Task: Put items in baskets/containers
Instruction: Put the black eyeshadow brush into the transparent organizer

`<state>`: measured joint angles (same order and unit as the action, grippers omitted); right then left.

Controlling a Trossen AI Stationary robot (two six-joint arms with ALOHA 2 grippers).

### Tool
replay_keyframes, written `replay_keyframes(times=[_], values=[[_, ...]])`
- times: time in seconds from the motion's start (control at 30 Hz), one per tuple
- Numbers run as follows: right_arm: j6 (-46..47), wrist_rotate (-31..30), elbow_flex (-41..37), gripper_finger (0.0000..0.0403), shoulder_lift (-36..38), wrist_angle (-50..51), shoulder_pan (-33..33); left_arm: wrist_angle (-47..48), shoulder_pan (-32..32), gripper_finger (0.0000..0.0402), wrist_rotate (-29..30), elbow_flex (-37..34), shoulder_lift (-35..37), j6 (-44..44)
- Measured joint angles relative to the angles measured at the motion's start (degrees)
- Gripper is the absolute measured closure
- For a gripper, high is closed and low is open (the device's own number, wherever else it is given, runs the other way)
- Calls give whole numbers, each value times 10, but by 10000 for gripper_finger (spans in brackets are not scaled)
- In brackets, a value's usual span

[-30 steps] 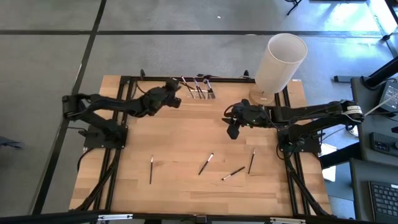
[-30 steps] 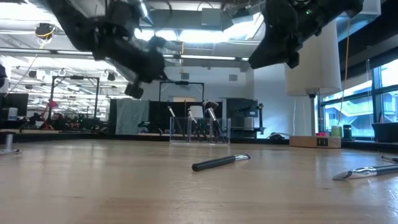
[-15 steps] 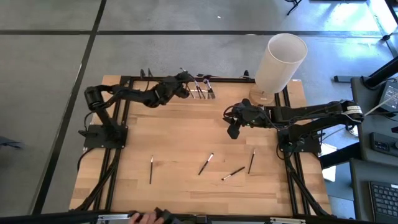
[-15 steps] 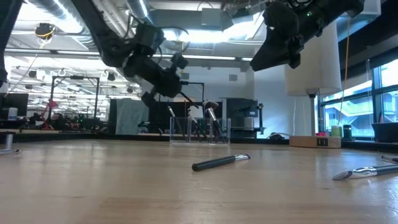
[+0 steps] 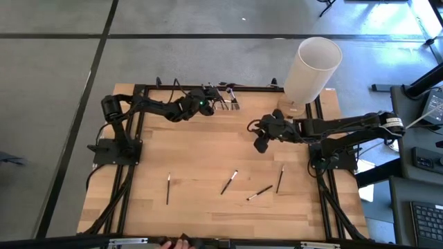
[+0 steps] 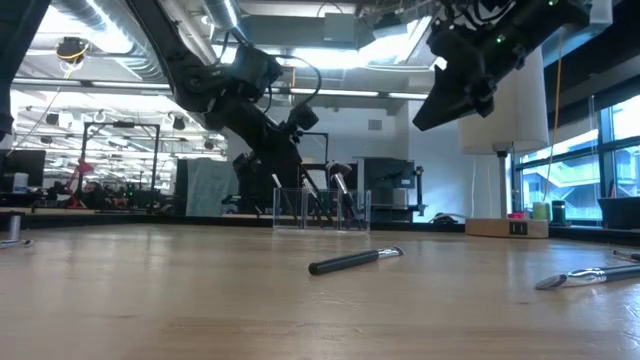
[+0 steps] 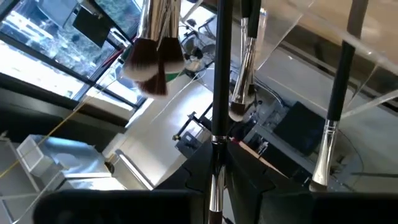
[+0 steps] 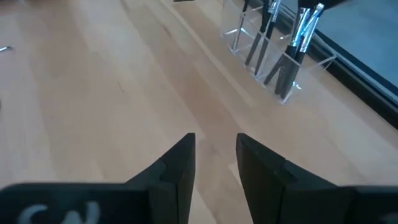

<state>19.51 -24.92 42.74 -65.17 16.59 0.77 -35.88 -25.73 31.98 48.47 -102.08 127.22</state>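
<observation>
In the high view the clear holder [image 5: 225, 104] at the top centre is too faint to outline; only the brushes standing in it show. The left gripper [image 5: 208, 102] overlaps it there, fingertips indistinguishable. The held brush [image 7: 217, 93] in the left wrist view is cut off by the frame's top and bottom edges. A person's hand [image 5: 178, 243] is clipped at the high view's bottom edge.

Pale matt wood table [image 5: 208, 159], clear glossy holder [image 8: 273, 59]
</observation>
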Motion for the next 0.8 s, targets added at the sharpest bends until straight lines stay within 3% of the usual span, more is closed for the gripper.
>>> replay_keyframes(times=[0.2, 0.57, 0.8], values=[[4, 0, 0, 286, 0, -5, 2, -1, 2, 348, -1, 0, 0, -16], [9, 0, 0, 286, 0, -5, 2, -2, 2, 253, -1, 0, 0, -41], [15, 0, 0, 286, 0, -5, 2, -102, 4, 230, 20, 0, 0, -236]])
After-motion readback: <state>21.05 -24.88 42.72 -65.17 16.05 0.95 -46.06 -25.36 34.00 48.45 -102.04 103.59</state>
